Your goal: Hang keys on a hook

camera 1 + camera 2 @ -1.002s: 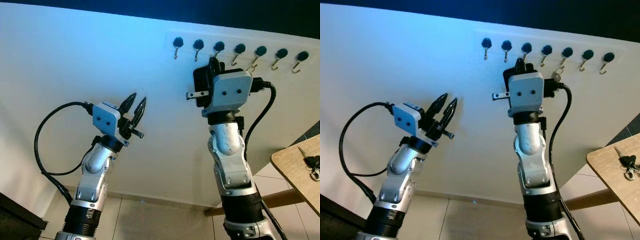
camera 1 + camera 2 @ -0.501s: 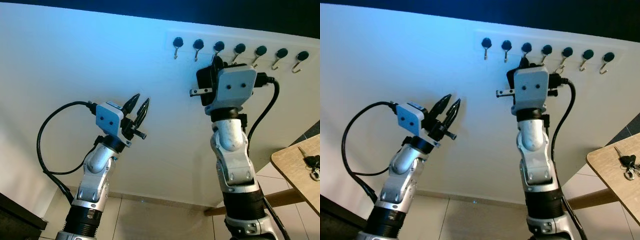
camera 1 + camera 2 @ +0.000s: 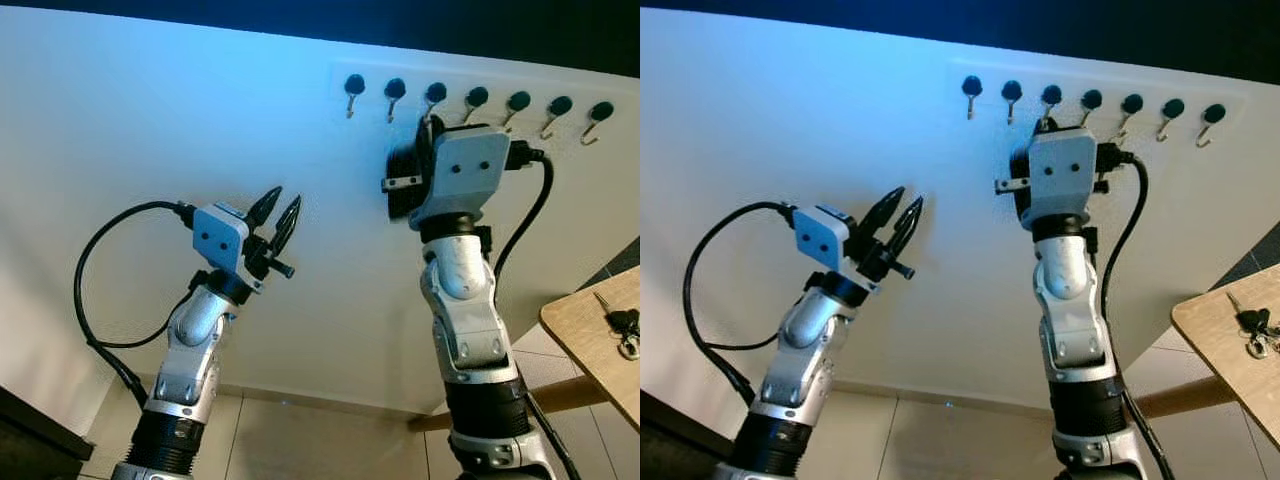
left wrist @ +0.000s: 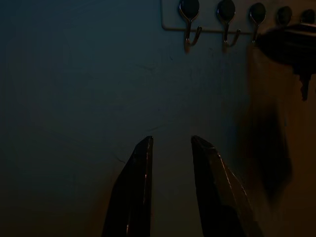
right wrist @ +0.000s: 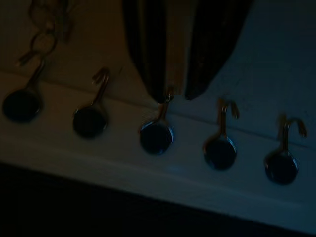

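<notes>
Seven wall hooks, right end effector at third, no legible writing

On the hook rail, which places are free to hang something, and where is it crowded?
Free: the two hooks at the rail's left end and the two at its right end. Bare wall lies above the open left gripper. Crowded: the third hook, at the right gripper, and the fifth hook, which carries a key ring.

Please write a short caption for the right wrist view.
Right gripper fingers at a wall hook, keys hanging nearby.
</notes>
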